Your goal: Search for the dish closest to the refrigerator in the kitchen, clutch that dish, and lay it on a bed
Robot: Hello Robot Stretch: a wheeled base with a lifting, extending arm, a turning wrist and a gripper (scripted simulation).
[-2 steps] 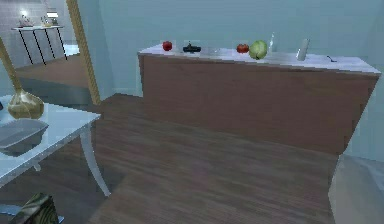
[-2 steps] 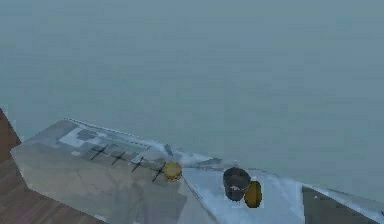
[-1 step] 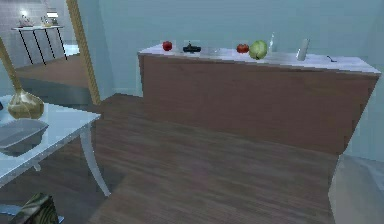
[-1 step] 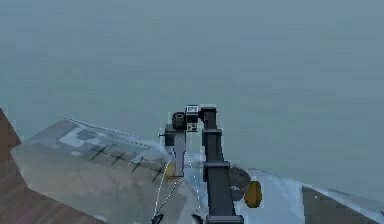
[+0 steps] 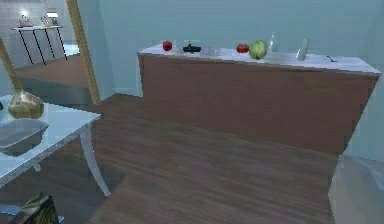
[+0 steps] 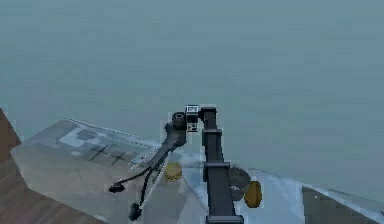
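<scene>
Handling est. (judgement, not observed): a dish is prob. ceramic or glass. That means stiff, smooth-glazed and so slippery, brittle if knocked on a bench edge, light to moderate wt. It lies flat with no side wall to take. Best hold = the rim, one finger over and one under, at the part of the rim nearest the bench edge. Keep it level in transit.

Dish ID: not firm. Best candidate = dark round disc (image 6: 238, 180), flat, grey-brown, low profile. It sits on the pale bench (image 6: 70, 160) near the far edge, just right of the arm (image 6: 213, 150) and partly hidden behind it. A yellowish blob (image 6: 253, 193) is at the disc's right side, touching or overlapping, can't tell which. A 2nd yellowish blob (image 6: 173, 171) lies just left of the arm.

Alt. candidate: grey shallow tray (image 5: 20, 137) at the left edge of the white bench (image 5: 75, 118), near a tan vase (image 5: 22, 100). The long bench (image 5: 250, 95) carries a red fruit (image 5: 167, 45) and a green round thing (image 5: 259, 49); other items too small to name.

Gripper (image 6: 124, 199): above the pale bench, left of the arm. Grip state can't be read. The 2nd blob lies right by the fingers, so can't tell whether it holds anything.
</scene>
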